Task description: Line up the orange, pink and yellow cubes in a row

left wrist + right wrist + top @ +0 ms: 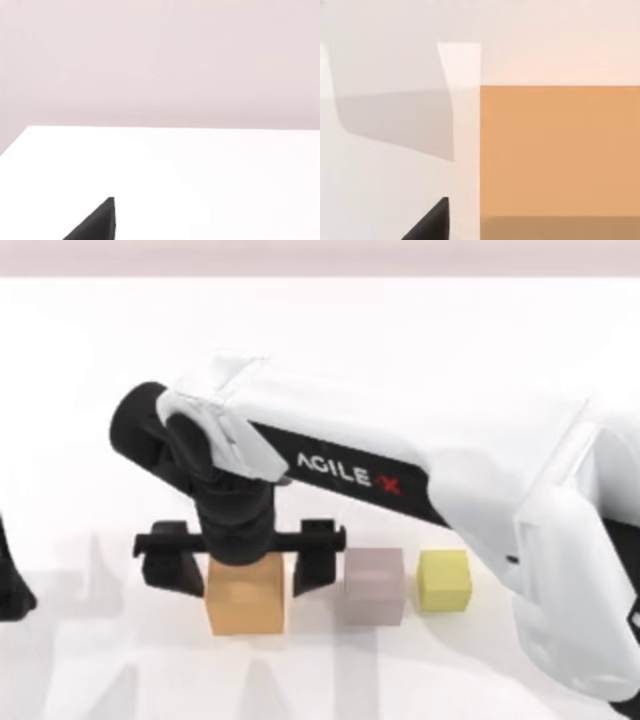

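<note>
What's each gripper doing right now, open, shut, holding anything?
Right gripper: open, fingers straddling the orange cube, not clamped on it.
Left gripper: parked off the table's left edge; cannot tell.

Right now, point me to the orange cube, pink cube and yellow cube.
orange cube (245, 598): top view, centre of its top face, between the right gripper's open fingers.
pink cube (374, 585): top view, middle of its top face.
yellow cube (443, 579): top view, middle of its top face.
</note>
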### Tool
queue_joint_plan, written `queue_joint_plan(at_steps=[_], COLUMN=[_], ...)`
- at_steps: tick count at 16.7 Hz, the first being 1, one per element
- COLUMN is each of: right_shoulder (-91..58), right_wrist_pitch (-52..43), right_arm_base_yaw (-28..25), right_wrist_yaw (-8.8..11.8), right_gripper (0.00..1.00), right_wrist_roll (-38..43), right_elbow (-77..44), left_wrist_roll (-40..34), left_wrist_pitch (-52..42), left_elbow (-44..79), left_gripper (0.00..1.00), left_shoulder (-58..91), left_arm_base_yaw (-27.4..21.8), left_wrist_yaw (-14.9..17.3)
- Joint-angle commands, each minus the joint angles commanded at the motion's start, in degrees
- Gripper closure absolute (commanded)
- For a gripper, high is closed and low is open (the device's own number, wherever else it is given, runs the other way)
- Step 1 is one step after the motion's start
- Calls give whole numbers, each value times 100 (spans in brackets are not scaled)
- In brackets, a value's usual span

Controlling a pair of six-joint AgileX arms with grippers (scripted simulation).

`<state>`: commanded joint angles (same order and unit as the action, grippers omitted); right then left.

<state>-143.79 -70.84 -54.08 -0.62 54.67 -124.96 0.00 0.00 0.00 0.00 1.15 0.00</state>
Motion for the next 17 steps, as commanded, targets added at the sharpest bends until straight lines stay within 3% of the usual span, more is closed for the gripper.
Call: queue_joint_plan(at_steps=[8,17], right_shoulder=[-23,-162], right_wrist_pitch=[-96,-1726], right_arm_base_yaw=[6,-42], right_wrist_yaw=[-1,-2], right_gripper=[0,0], right_wrist_roll=[10,-3], right_elbow=[-98,-1888], left_wrist_roll=[0,0], left_wrist_pitch=[0,0], left_elbow=[0,0], left_gripper=[0,0], left_shoulder=[0,0], left_arm_base_yaw=[0,0], left_wrist_yaw=[0,0])
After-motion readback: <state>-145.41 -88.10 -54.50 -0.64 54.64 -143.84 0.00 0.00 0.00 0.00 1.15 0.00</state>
